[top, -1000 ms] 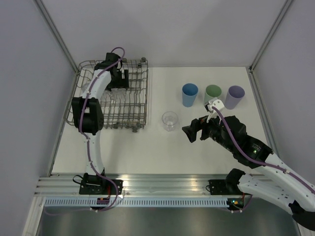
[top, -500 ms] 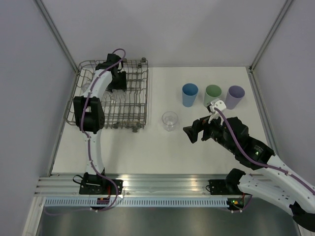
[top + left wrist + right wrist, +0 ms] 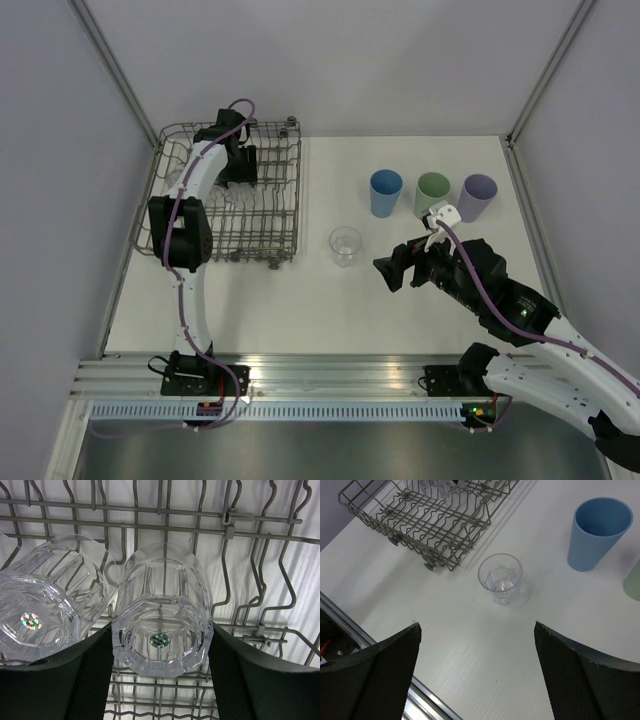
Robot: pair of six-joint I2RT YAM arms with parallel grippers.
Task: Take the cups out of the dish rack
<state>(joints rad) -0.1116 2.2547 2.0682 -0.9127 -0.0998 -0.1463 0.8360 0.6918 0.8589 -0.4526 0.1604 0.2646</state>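
In the left wrist view a clear cup point(image 3: 161, 630) stands upside down in the dish rack point(image 3: 250, 532), its base toward the camera. My left gripper point(image 3: 161, 628) is shut on it, a pad against each side. A second clear cup point(image 3: 50, 605) rests just to its left. From above, the left gripper point(image 3: 238, 168) sits deep in the rack point(image 3: 296, 200) near its far side. On the table stand another clear cup point(image 3: 345, 246) and the blue point(image 3: 386, 192), green point(image 3: 433, 190) and purple point(image 3: 477, 196) cups. My right gripper point(image 3: 390, 272) hangs open, holding nothing, just right of that clear cup point(image 3: 500, 578).
The rack stands at the table's far left, next to the left wall. The coloured cups form a row at the back right, with the blue cup point(image 3: 600, 532) nearest the clear one. A metal rail point(image 3: 330, 375) runs along the near edge.
My left gripper has gone from open to shut around the clear cup in the rack. The right arm has barely moved.
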